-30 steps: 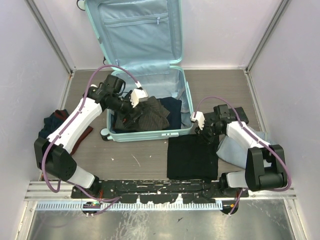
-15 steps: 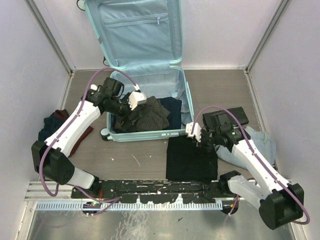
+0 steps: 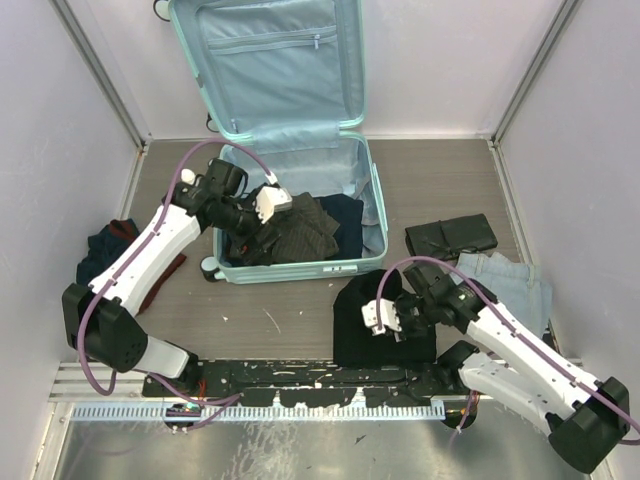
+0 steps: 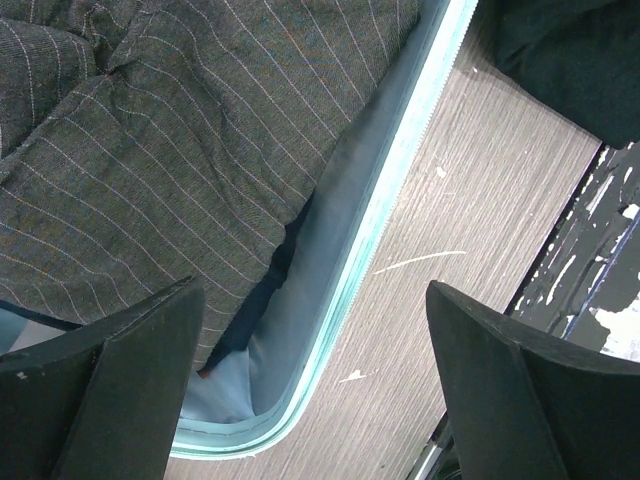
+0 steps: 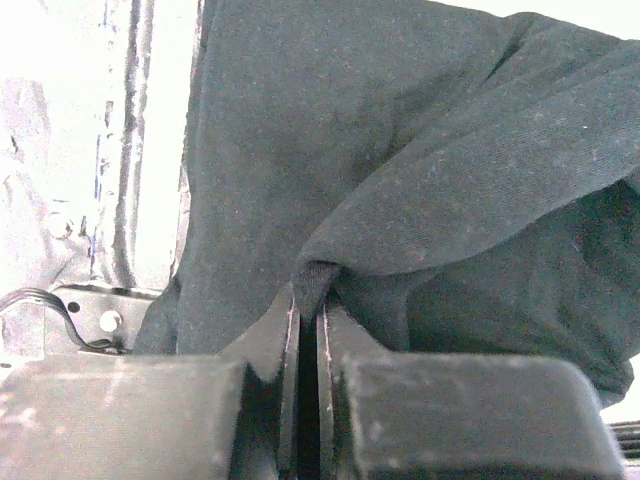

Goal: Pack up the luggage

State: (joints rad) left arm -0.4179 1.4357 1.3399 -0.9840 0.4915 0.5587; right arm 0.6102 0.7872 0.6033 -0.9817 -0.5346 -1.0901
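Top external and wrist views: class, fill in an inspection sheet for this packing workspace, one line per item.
Surface: wood-grain table, scuffed with pale marks near the front.
Job's things: suitcase open, lid upright against the back wall; striped garment inside; black cloth on the table in front of it.
Clutter: black bundle and jeans on the right; dark clothes on the left.
Grippers: left hand open, above the suitcase's near corner; right hand shut on a fold of the black cloth.
Cables: purple cables looped along both arms, not snagged.
Surroundings: white walls with metal framing.
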